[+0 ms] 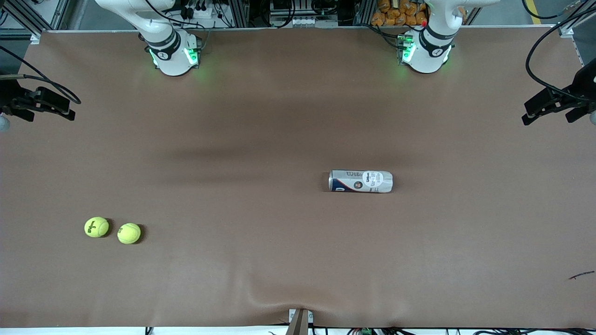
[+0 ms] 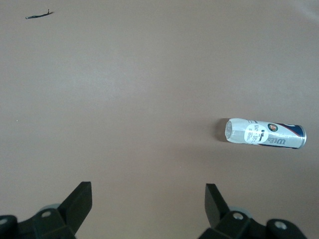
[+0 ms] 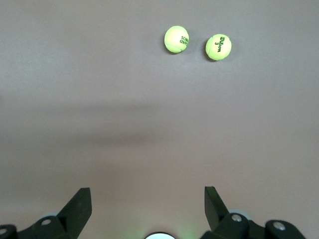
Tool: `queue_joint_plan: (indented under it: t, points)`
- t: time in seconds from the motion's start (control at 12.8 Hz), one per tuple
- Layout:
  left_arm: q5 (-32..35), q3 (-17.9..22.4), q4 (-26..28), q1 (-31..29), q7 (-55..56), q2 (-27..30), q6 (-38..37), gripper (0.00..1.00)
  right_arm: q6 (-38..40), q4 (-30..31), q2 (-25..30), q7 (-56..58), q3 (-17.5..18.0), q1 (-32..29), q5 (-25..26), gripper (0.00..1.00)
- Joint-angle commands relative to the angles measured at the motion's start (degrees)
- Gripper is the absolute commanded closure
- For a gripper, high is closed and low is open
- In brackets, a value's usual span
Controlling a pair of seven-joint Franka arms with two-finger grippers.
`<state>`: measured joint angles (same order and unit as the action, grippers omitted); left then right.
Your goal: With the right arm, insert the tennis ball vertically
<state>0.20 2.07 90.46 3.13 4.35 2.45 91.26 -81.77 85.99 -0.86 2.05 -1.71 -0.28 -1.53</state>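
Observation:
Two yellow-green tennis balls [image 1: 96,227] [image 1: 129,233] lie side by side on the brown table, toward the right arm's end. In the right wrist view they appear as balls [image 3: 176,39] [image 3: 218,47] well apart from my right gripper [image 3: 148,195], which is open and empty, high over bare table. A silver-and-blue tennis ball can [image 1: 361,181] lies on its side nearer the left arm's end. My left gripper [image 2: 148,191] is open and empty, with the can [image 2: 264,134] off to one side. The front view shows both grippers as well as the right arm's base [image 1: 174,56] and the left arm's base [image 1: 426,53].
My black grippers stick in at both table ends [image 1: 42,104] [image 1: 558,102]. A small dark scrap [image 1: 581,275] lies near the left arm's end. A metal bracket [image 1: 299,321] sits at the table's front edge, where the brown cover wrinkles.

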Motion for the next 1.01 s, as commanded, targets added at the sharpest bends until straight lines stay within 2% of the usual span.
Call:
queue_joint_plan:
  t: [0.0, 0.39, 0.62, 0.93]
  points:
    - [0.42, -0.04, -0.46, -0.14, -0.31, -0.52, 0.32, 0.00, 0.47, 0.15, 0.68, 0.68, 0.13, -0.16, 0.91, 0.00]
    - [0.24, -0.48, -0.02, 0.64, 0.47, -1.31, -0.73, 0.00, 0.47, 0.15, 0.68, 0.68, 0.13, -0.16, 0.91, 0.00]
    - [1.03, -4.16, -0.02, 1.52, 0.92, -3.50, -3.19, 0.00, 0.47, 0.15, 0.68, 0.68, 0.13, -0.16, 0.91, 0.00]
    - [-0.54, -5.32, -0.37, 1.70, -3.28, -6.84, -3.20, 0.00, 0.38, 0.23, 0.59, 0.68, 0.13, -0.16, 0.91, 0.00]
